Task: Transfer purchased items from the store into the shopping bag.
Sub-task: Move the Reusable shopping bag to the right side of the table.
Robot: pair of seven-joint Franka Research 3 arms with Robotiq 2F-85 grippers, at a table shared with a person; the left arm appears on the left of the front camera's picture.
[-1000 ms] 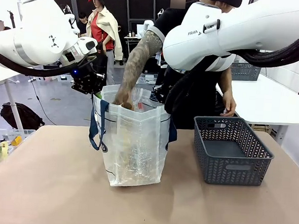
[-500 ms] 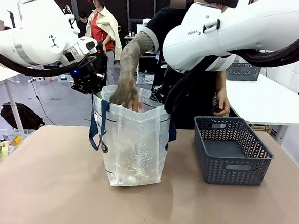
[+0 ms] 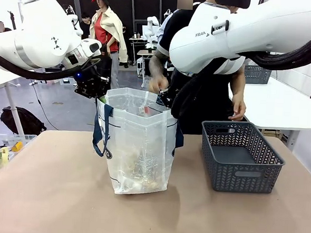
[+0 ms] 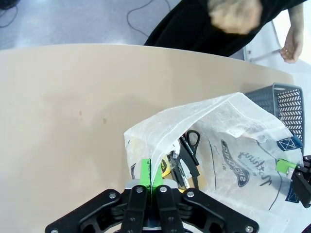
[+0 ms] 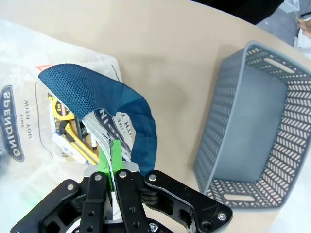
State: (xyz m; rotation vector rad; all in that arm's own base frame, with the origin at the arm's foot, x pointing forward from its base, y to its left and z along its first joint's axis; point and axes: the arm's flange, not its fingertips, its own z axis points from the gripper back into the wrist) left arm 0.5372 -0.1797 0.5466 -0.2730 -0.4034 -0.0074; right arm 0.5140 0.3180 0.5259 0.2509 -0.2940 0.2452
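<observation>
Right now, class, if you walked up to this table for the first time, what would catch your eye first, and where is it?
The tall translucent shopping bag stands mid-table, its mouth pulled open by both arms: the left gripper is pinched shut on one rim, the right gripper on the opposite rim beside a blue handle. Yellow tools lie inside it, and the grey basket to its right sits emptied.

Shopping bag (image 3: 139, 142) left of store (image 3: 241, 155) (items (image 5: 73, 138) inside bag).

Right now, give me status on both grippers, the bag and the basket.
Left gripper and right gripper shut on shopping bag rim, holding it open. Tools inside. Basket empty. Person's hand above bag.
</observation>
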